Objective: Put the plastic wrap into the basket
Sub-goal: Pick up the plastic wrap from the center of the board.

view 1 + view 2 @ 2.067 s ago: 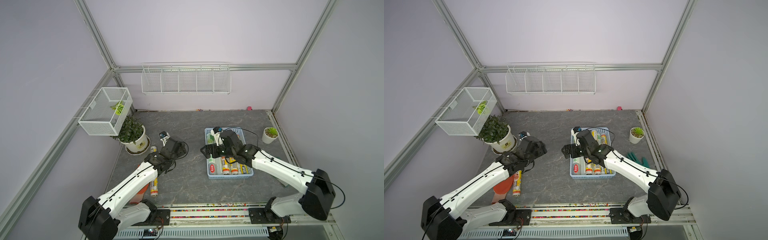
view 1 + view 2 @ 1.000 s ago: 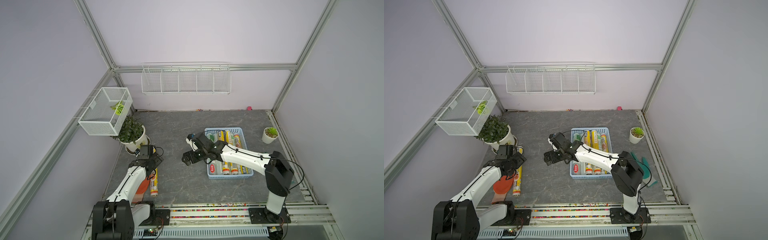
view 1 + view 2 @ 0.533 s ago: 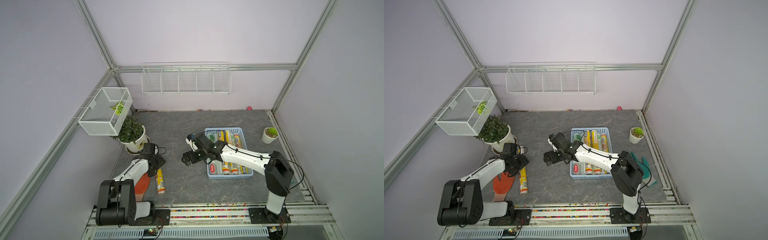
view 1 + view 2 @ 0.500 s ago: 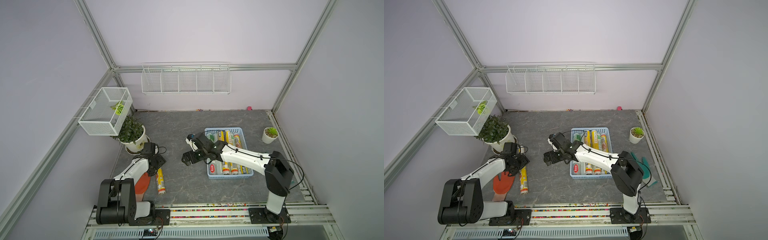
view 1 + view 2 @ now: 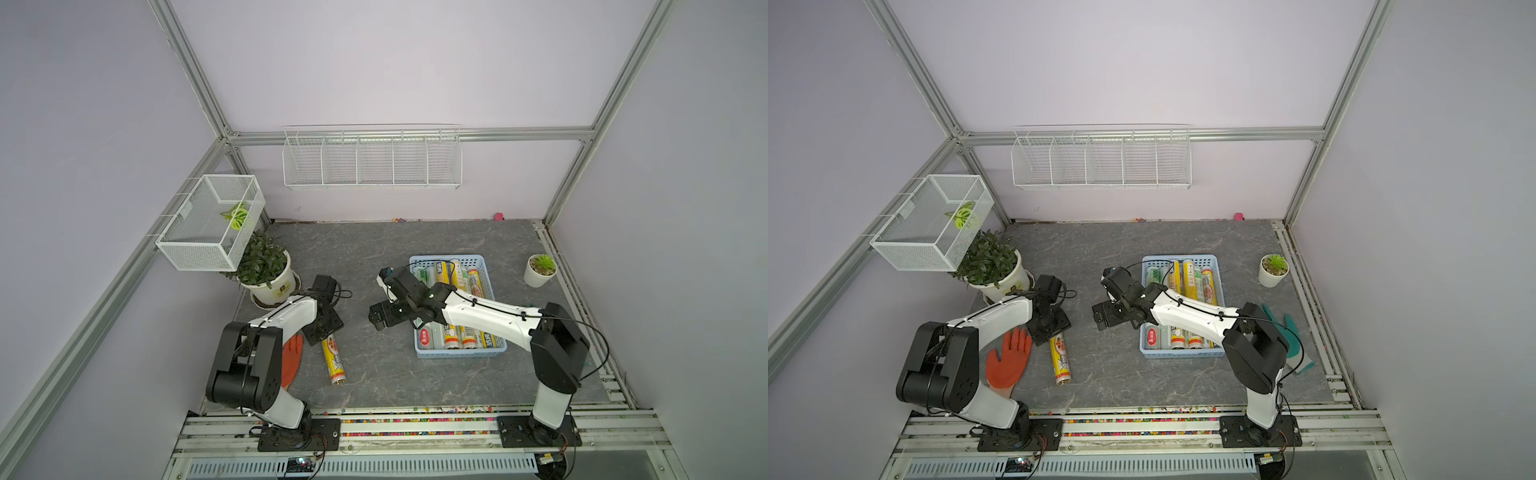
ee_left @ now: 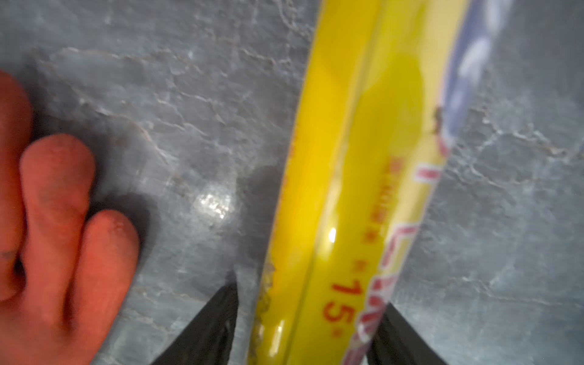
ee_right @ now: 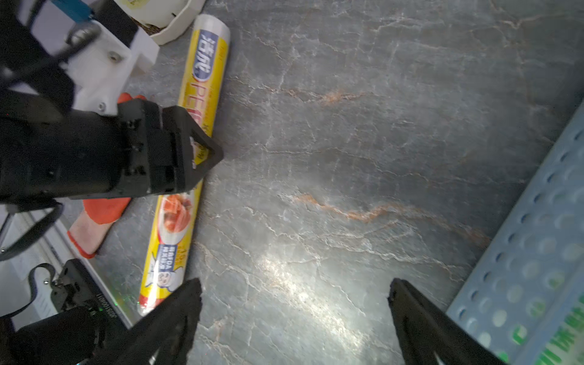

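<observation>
One yellow plastic wrap roll (image 5: 333, 358) (image 5: 1060, 358) lies on the grey table at the left, beside an orange glove. My left gripper (image 5: 322, 332) (image 5: 1050, 330) is down over its far half, jaws astride the roll (image 6: 347, 189). In the left wrist view the left gripper (image 6: 311, 295) has one finger against the roll and the other a little off it. Several more rolls (image 5: 455, 272) (image 5: 1187, 278) lie in the light blue basket (image 5: 457, 354) (image 5: 1183, 354). My right gripper (image 5: 380, 318) (image 5: 1102, 316) (image 7: 294, 284) hangs open over bare table just left of the basket wall (image 7: 537, 221).
The orange glove (image 5: 291, 359) (image 5: 1009, 357) (image 6: 57, 221) lies left of the roll. A potted plant (image 5: 266, 270) stands behind my left arm, under a white mesh box (image 5: 212, 224). A small succulent pot (image 5: 540, 270) and a green glove (image 5: 1291, 332) sit right of the basket.
My left gripper has settled over the yellow roll and its jaws have narrowed. The roll has shifted a little to the right. The right arm has just begun to move again.
</observation>
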Controlling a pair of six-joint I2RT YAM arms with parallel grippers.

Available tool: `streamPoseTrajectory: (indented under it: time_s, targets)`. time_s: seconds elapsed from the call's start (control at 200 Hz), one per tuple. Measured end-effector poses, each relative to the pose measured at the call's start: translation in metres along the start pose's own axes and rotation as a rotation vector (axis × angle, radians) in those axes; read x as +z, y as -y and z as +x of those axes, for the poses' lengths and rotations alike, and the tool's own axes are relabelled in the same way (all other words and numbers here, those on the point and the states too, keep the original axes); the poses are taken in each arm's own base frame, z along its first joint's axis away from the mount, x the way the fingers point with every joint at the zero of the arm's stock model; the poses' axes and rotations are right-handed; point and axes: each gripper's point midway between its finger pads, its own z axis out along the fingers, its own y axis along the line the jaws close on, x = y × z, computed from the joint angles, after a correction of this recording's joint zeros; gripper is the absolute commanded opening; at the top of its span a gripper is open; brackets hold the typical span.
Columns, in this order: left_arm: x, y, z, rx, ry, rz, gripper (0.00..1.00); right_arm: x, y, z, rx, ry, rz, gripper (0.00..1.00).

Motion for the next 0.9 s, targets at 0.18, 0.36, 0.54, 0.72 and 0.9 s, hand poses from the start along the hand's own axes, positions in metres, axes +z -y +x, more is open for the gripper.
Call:
streamPoseTrajectory:
  time_s: [0.18,0.36,0.54,0.72,0.9]
  targets:
    - [0.001,0.008,-0.002,0.040,-0.008,0.005,0.59,-0.002,0.016,0.008,0.044,-0.008,0.025,0.98]
    - [0.002,0.023,-0.005,0.082,-0.007,0.008,0.58,-0.001,0.016,0.006,0.056,0.001,0.013,0.98]
    - [0.003,0.030,-0.005,0.105,0.001,0.016,0.56,-0.001,0.013,0.004,0.055,0.006,-0.004,0.98]
    - [0.003,0.030,-0.005,0.109,0.005,0.019,0.47,-0.001,0.013,0.003,0.055,0.008,-0.005,0.98]
    - [0.002,0.031,-0.005,0.112,0.007,0.022,0.38,-0.004,0.012,0.002,0.054,0.015,-0.008,0.98]
